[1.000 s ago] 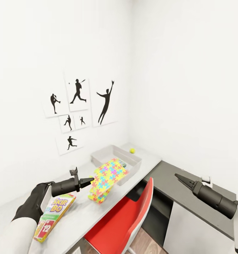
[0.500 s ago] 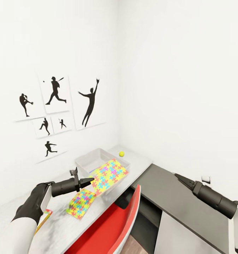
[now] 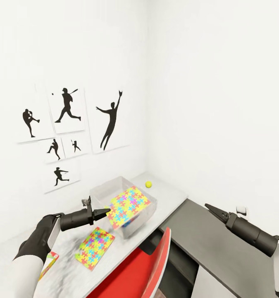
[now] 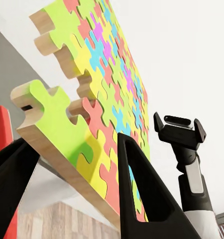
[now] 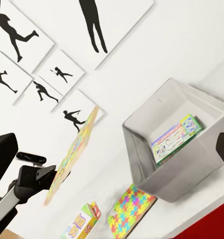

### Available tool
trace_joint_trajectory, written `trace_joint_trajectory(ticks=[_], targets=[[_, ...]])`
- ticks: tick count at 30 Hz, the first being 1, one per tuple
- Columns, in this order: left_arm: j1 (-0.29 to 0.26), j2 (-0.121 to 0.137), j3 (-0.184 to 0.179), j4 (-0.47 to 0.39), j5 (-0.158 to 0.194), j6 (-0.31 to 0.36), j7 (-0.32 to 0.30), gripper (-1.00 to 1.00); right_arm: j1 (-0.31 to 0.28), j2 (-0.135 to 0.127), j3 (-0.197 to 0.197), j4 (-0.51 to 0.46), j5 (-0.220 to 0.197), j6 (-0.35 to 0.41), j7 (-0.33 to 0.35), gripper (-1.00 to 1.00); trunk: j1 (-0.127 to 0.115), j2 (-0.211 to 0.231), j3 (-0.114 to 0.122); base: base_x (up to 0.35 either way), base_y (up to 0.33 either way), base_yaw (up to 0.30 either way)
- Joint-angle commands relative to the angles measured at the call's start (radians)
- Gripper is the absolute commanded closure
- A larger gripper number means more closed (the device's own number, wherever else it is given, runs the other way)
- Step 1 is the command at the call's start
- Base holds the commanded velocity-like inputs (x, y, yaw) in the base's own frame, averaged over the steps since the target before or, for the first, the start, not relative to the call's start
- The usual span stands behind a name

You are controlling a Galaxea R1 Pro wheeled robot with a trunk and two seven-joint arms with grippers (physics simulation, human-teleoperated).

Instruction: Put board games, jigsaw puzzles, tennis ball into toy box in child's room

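Note:
My left gripper [image 3: 108, 212] is shut on the edge of one jigsaw puzzle [image 3: 129, 204], which hangs tilted in the air at the near side of the toy box [image 3: 101, 191]. In the left wrist view the dark fingers [image 4: 142, 189] clamp the puzzle [image 4: 97, 94]. The other jigsaw puzzle [image 3: 94, 247] lies flat on the white table [image 3: 172, 194]. The tennis ball [image 3: 148, 184] rests behind the box. A green-edged board game [image 5: 174, 139] lies inside the toy box [image 5: 142, 164]. The Skip-Bo board game [image 3: 48, 264] lies at the table's left end. My right gripper [image 3: 207, 206] hovers open over the dark unit.
A red chair [image 3: 153, 269] stands tucked at the table's front edge. The lower dark grey-topped unit [image 3: 213, 248] adjoins the table on the right. Black baseball silhouettes [image 3: 67, 124] hang on the white wall; the table ends in the room's corner.
The head view has swung, shifting the whole picture. The second puzzle, which lay partly hidden behind the held one a second ago, now lies in full view on the table. Both grippers keep their poses.

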Motion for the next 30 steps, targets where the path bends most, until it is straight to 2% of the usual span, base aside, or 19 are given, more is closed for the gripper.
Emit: trace_joint_trajectory(ticks=[1,11,30], targets=[[-0.001,0.0,0.0,0.0,0.002,0.009,-0.002,1.0,0.0,0.0,-0.001,0.0,-0.003,0.006,0.001,-1.0,0.001,-0.001,-0.001,0.123,-0.099,0.241],[-0.001,0.0,0.0,0.0,0.002,0.009,-0.003,1.0,0.0,0.0,-0.001,0.0,-0.003,0.006,0.0,-1.0,0.001,-0.001,-0.005,0.061,-0.178,0.242],[-0.001,0.0,0.0,0.001,0.002,0.009,-0.001,1.0,0.0,0.0,-0.001,0.0,-0.004,0.006,0.0,-1.0,0.001,-0.001,-0.005,0.144,-0.054,0.243]])
